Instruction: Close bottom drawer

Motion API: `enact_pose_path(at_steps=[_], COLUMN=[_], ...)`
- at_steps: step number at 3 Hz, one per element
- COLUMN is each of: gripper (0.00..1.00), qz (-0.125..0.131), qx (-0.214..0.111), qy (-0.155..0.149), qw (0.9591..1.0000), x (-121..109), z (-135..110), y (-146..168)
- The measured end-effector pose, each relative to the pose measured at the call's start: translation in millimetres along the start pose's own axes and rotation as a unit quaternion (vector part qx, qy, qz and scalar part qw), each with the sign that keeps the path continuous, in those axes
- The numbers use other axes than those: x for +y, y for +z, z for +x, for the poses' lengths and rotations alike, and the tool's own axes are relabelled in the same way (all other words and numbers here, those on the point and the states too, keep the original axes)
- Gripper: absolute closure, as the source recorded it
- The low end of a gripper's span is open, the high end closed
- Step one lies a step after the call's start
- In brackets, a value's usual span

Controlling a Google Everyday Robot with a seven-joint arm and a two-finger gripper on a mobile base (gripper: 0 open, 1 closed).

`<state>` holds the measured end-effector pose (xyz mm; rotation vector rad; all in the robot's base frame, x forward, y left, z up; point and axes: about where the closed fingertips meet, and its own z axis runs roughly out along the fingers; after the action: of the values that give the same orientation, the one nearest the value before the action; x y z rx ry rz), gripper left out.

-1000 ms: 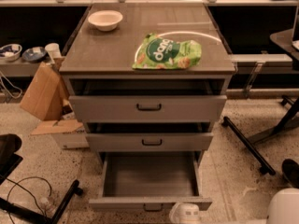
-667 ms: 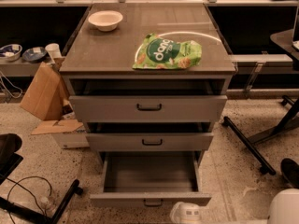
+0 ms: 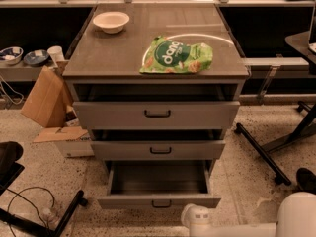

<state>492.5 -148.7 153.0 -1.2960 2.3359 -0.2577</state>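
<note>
The bottom drawer (image 3: 159, 180) stands open; gripper (image 3: 193, 216) just before it.

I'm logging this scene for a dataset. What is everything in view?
cabinet: 1, grey, centre
bowl: 1, white, cabinet top, back left
snack bag: 1, green, cabinet top, right
top drawer: 1, grey, slightly open
middle drawer: 1, grey, slightly open
bottom drawer: 1, grey, pulled well out
paper bag: 1, brown, floor, left of cabinet
cardboard box: 1, brown, beside the paper bag
small dishes: 2, bluish, low shelf, far left
cable: 1, black, floor, bottom left
arm: 1, white, bottom right
gripper: bottom centre, just before the bottom drawer
</note>
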Motion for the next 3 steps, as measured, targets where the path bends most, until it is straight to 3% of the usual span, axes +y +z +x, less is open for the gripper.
enact_pose_path(at_steps=[1, 2, 3], gripper=[1.00, 1.00, 1.00], qz=[0.034, 0.035, 0.049], qx=[0.006, 0.006, 0.008], qy=[-0.022, -0.022, -0.029], qw=[0.9992, 0.9991, 0.9983], x=[-54, -54, -93], z=[-14, -13, -23], y=[10, 9, 18])
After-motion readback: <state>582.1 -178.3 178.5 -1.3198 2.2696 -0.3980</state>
